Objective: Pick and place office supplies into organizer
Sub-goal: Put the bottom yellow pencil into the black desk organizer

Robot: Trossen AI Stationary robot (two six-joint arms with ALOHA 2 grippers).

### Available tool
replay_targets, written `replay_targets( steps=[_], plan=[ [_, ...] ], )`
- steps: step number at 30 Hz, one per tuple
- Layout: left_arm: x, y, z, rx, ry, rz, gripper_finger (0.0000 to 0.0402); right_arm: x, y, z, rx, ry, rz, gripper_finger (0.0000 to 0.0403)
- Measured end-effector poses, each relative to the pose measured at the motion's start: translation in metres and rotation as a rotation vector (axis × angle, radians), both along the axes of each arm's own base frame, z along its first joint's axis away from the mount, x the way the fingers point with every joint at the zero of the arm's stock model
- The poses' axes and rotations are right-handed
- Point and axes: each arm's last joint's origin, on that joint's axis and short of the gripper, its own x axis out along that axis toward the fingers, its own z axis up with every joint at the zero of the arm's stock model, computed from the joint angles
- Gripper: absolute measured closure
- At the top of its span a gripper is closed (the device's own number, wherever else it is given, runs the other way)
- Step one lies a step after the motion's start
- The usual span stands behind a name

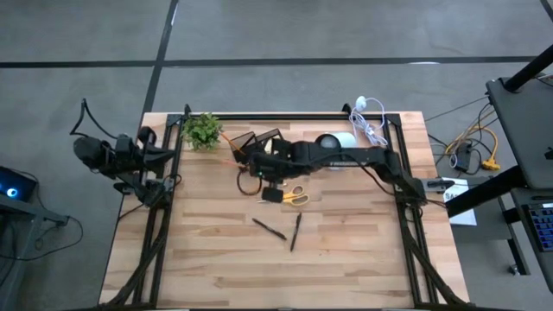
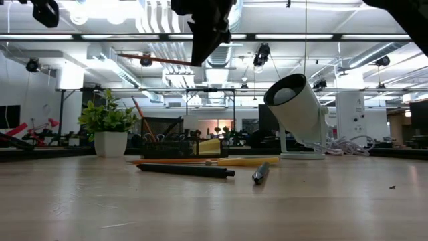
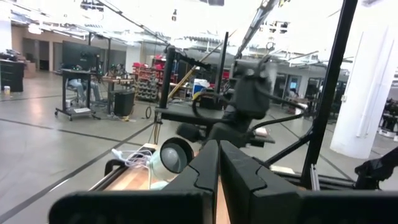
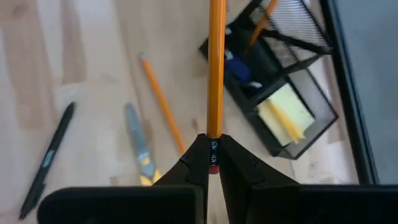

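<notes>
Tabletop organizer (image 4: 292, 81) with sticky notes (image 4: 286, 115)

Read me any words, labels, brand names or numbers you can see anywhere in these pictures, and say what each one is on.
No text can be read in any view.
Pencil held in the right end effector: small marks near its clamped end, too blurred to read.
Pen on the table: pale marks on its barrel, too small to read.
Organizer, sticky notes, scissors: no lettering visible.
</notes>
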Motion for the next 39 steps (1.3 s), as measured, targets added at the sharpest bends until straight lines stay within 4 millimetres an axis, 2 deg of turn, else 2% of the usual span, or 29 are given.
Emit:
replay_targets(
  steps=[8,17,28,39],
  plan=[
    [-0.006,0.004,0.008,-0.017,-0.027,0.0,0.0402,0.004,-0.023,0.002,-0.005,-0.052,-0.039,0.039],
    [-0.006,0.004,0.009,-0.017,-0.028,-0.001,0.0402,-0.006,-0.04,-0.001,-0.093,0.072,-0.053,0.039],
    [-0.006,0.004,0.009,-0.017,-0.028,0.0,0.0402,-0.013,-0.049,-0.002,-0.245,0.222,0.08,0.039],
    [-0.006,0.004,0.009,-0.026,-0.035,-0.001,0.0402,-0.007,-0.069,0.004,-0.522,0.337,0.317,0.039]
  ],
)
